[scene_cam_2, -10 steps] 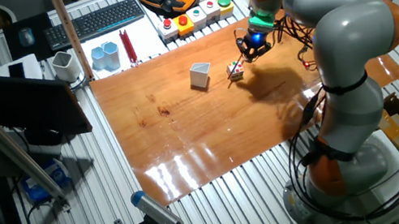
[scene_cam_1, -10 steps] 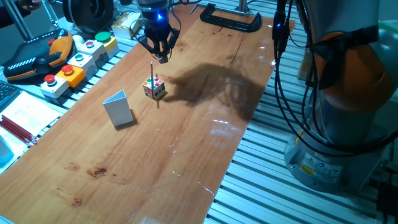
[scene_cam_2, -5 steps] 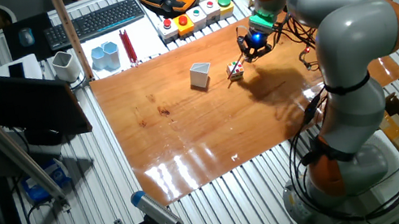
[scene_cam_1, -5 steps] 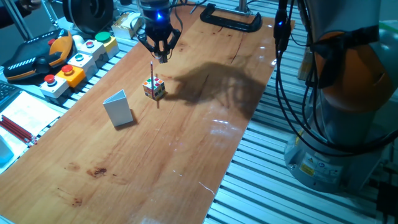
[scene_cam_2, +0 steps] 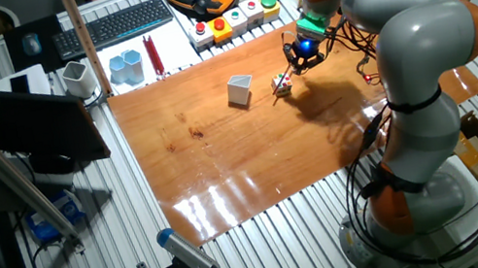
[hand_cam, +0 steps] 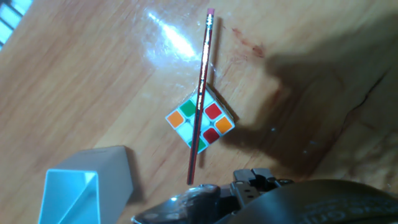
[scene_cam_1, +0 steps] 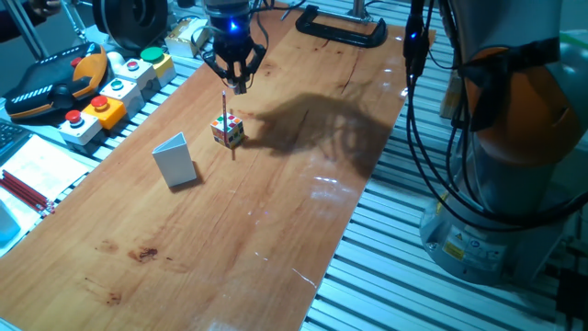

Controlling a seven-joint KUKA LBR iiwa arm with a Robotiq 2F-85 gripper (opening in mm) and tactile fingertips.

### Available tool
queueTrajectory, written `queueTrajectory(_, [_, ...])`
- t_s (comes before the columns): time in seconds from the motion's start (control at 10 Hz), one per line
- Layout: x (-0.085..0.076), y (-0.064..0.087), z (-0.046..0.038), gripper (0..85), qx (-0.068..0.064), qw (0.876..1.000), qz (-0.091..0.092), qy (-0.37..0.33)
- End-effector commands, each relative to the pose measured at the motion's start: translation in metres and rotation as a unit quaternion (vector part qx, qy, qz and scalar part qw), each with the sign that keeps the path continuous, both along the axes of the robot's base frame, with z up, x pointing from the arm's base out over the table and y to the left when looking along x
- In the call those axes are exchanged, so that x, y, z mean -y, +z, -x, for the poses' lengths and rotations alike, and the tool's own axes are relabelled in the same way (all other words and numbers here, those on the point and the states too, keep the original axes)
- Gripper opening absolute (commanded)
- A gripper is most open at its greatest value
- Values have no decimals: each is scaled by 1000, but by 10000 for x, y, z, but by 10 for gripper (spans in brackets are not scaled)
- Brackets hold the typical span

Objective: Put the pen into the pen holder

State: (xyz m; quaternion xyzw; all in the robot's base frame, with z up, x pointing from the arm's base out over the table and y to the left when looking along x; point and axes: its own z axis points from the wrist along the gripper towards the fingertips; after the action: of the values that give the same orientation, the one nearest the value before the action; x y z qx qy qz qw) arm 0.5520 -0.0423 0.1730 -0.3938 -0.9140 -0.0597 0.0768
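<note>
The pen point(scene_cam_1: 228, 124) is a thin reddish stick that lies flat across the small multicoloured cube point(scene_cam_1: 227, 131). In the hand view the pen point(hand_cam: 200, 99) crosses the cube point(hand_cam: 214, 121) from top to bottom. The pale grey pen holder point(scene_cam_1: 175, 160) stands left of the cube, and its open top shows in the hand view point(hand_cam: 81, 186). My gripper point(scene_cam_1: 239, 85) hangs above and behind the cube, a little to the right of the pen's far end and apart from it. Its fingers meet in a point and hold nothing. It also shows in the other fixed view point(scene_cam_2: 297, 62).
A button box point(scene_cam_1: 115, 87) and an orange-black pendant point(scene_cam_1: 55, 78) lie off the table's left edge. A black clamp point(scene_cam_1: 342, 30) sits at the far edge. Red rods point(scene_cam_1: 23, 190) lie on paper at the left. The arm's base point(scene_cam_1: 514, 184) stands to the right.
My gripper has stayed in place. The pen, cube and holder have not moved.
</note>
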Motion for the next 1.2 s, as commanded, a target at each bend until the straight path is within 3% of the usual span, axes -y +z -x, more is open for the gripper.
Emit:
queueTrajectory(0.0, [1,0,-1,7,-4,1000,-5,11])
queueTrajectory(0.2, [1,0,-1,7,-13,1000,-6,24])
queueTrajectory(0.4, [1,0,-1,7,-16,999,11,43])
queueTrajectory(0.9, [1,0,-1,7,-15,999,23,42])
queueTrajectory(1.1, [5,-35,-59,7,-20,999,19,27])
